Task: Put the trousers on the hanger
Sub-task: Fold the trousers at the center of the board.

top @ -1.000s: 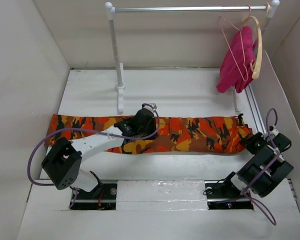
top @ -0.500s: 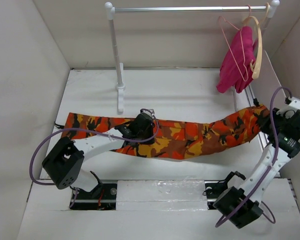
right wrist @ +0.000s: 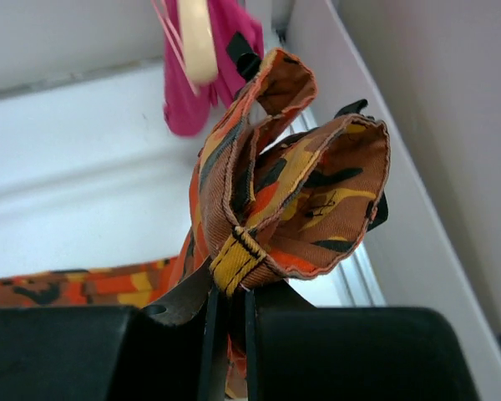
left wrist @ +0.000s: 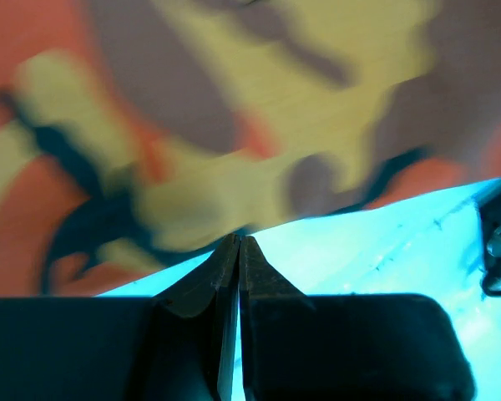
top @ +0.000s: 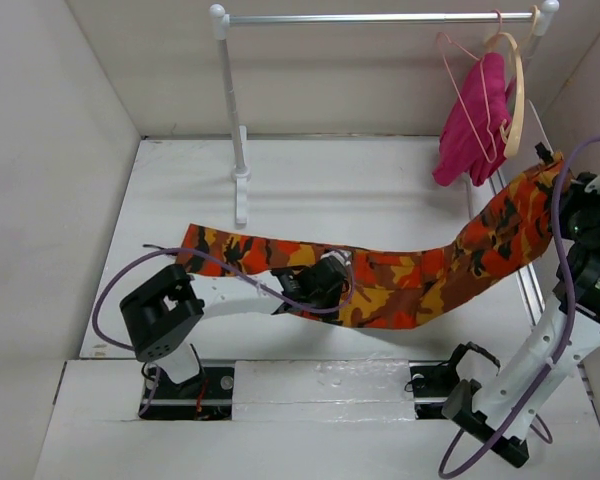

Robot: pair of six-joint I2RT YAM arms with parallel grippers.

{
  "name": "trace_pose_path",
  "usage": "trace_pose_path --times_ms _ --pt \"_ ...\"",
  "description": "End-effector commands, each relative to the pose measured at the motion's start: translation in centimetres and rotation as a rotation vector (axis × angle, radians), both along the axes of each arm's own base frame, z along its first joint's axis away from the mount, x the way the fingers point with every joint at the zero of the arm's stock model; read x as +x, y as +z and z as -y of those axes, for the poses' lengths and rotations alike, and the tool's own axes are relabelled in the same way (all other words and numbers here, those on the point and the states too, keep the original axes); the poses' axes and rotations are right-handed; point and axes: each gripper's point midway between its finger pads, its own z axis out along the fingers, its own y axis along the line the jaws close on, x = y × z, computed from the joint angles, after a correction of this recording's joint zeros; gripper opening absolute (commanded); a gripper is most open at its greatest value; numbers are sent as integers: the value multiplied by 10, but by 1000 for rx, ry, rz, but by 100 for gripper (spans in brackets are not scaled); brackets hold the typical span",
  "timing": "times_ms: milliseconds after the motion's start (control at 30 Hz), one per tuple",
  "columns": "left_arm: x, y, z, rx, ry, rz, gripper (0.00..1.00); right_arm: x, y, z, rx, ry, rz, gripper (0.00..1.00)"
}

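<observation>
Now, with the right jaws pinching one end of the trousers (top: 400,290) aloft and the left jaws pressed together on their middle (low on the worktop (top: 380,180)), steer that end slowly toward the hanger (top: 458,85) up beyond the right jaws

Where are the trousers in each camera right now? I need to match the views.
Top external: the trousers stretch from left of centre across the table up to the right edge.
Left wrist: their blurred print fills the upper picture, above the left gripper.
Right wrist: their bunched end sits centre, pinched by the right gripper.
Shared landmark: the pink cloth, in top and right wrist views only.
</observation>
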Motion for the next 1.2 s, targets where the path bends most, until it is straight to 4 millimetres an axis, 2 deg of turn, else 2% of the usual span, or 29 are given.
trace_pose_path --times_ms 0,100,133,167,200,267,367,433,467,500,567,600,633,700,733,800,833,933,967,1033,1067,1133,1167 --pt "2 -1 20 -32 13 -20 0 1 68 -11 -117 46 151 0" --pt "-4 10 44 -95 -24 -35 0 6 91 -23 -141 115 208 0" --pt "-13 7 53 -92 -43 -37 0 12 91 -28 -128 160 209 0" --pt "-12 19 70 -124 -57 -23 0 15 93 -32 -123 183 219 0" --pt "-14 23 81 -134 -66 -19 0 17 94 -37 -119 211 229 0" --pt "-16 22 98 -119 -77 -26 0 25 94 -54 -108 295 242 0" --pt "-12 27 100 -113 -47 -20 0 33 89 -82 -84 409 272 0" --pt "7 38 88 -107 9 33 0 40 82 -91 -68 429 265 0" --pt "12 41 78 -100 31 47 0 42 80 -98 -51 446 265 0" --pt "31 65 65 -134 85 93 0 46 80 -117 -37 511 274 0" --pt "47 79 37 -123 140 128 0 54 81 -128 -23 511 290 0" --pt "69 106 15 -160 213 180 0 56 79 -150 -9 576 286 0" --pt "77 113 -3 -149 246 197 0 61 79 -150 -11 543 284 0" --pt "95 129 -36 -150 303 243 0 69 79 -168 -1 567 284 0" --pt "115 149 -69 -169 386 277 0 76 73 -182 -4 570 264 0" --pt "129 163 -103 -172 439 309 0 84 71 -200 -2 595 262 0" --pt "143 176 -137 -177 522 337 0 90 64 -218 27 620 239 0" --pt "155 200 -181 -201 597 385 0 101 62 -246 60 653 247 0" --pt "162 217 -208 -218 664 426 0 104 57 -269 75 690 236 0" --pt "163 230 -221 -248 668 441 0 107 60 -286 86 698 239 0" --pt "167 243 -237 -257 706 473 0 112 50 -308 86 732 209 0" --pt "167 253 -242 -255 712 489 0 115 48 -327 89 745 194 0" --pt "169 262 -244 -257 717 511 0 110 54 -342 105 774 204 0"
